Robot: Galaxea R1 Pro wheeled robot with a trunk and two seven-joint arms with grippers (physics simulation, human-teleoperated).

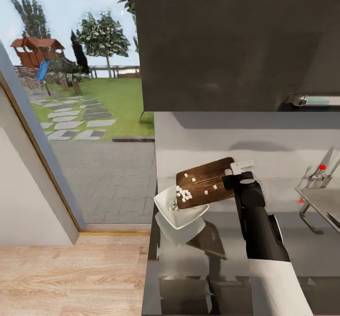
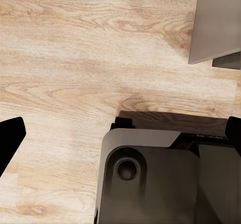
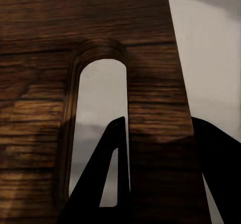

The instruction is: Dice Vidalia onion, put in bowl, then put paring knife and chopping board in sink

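Observation:
My right gripper [image 1: 232, 175] is shut on the handle end of the dark brown chopping board [image 1: 208, 182] and holds it tilted above the countertop [image 1: 226, 259]. Small white diced onion pieces [image 1: 184, 194] lie scattered on the board and bunch at its low edge, over the glossy white bowl [image 1: 163, 208]. Some pieces lie inside the bowl. In the right wrist view the board [image 3: 150, 58] with its oval slot sits between the dark fingers [image 3: 108, 184]. The sink [image 1: 321, 200] and its chrome tap [image 1: 325, 168] are at the far right. The paring knife is out of view. My left gripper [image 2: 120, 133] is open over the floor.
A dark upper cabinet [image 1: 236, 42] hangs over the counter. The counter's left end [image 1: 150, 259] drops to a wooden floor [image 1: 71, 278]. A glass door [image 1: 94, 117] beyond looks onto a garden. The robot's dark base [image 2: 150, 179] is under the left gripper.

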